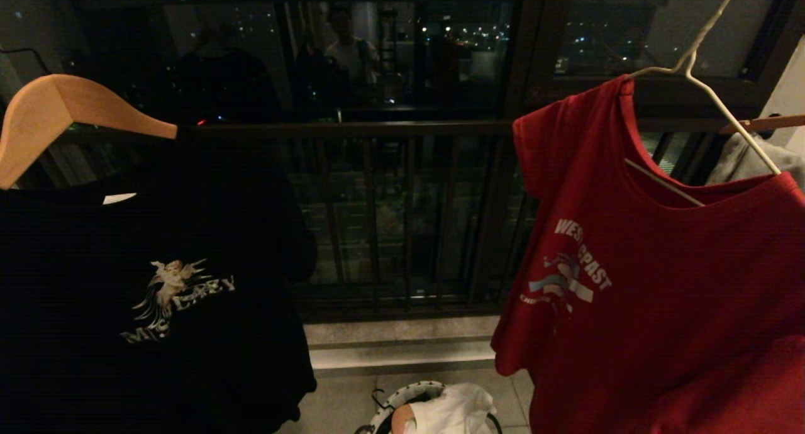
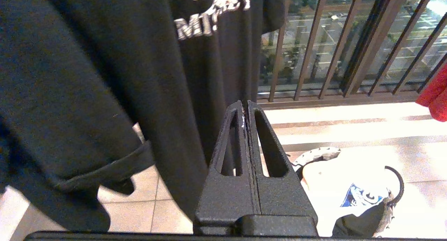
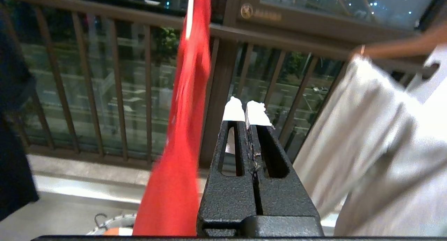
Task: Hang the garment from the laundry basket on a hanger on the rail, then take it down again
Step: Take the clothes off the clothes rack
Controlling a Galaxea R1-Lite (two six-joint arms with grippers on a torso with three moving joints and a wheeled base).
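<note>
Red cloth fills the near right of the head view: the garment (image 1: 660, 295), a red T-shirt with white chest lettering, hangs on the thin white wire hanger (image 1: 723, 107), one shoulder slipped so the wire shows across the open neck. On the left a black T-shirt (image 1: 144, 295) with an angel print hangs from a light-brown wooden hanger (image 1: 56, 113). Between the two shirts stands the dark balcony railing (image 1: 390, 220), and at the bottom edge the laundry basket (image 1: 402, 399) sits on the tiled floor with a white cloth (image 1: 456, 412) inside. A grey cloth (image 1: 748, 160) hangs behind the red shirt. Neither tool shows in this view.

From the left wrist view, the left tool (image 2: 245, 108) has its two black fingers pressed together with nothing between them. The black T-shirt (image 2: 104, 77) hangs right beside it, its hem just off the fingers. Beyond and below the tool lies the laundry basket (image 2: 394, 188) with the white cloth (image 2: 335, 178); a corner of the garment (image 2: 434, 94) shows well off to the far side.

From the right wrist view, the right tool (image 3: 247, 111), white-tipped, is likewise closed and empty. The garment (image 3: 181, 136) hangs as a narrow red strip just beside it, apart from the fingers. The grey cloth (image 3: 377, 146) hangs close on the tool's other side, and the laundry basket's rim (image 3: 111, 223) peeks out below.
</note>
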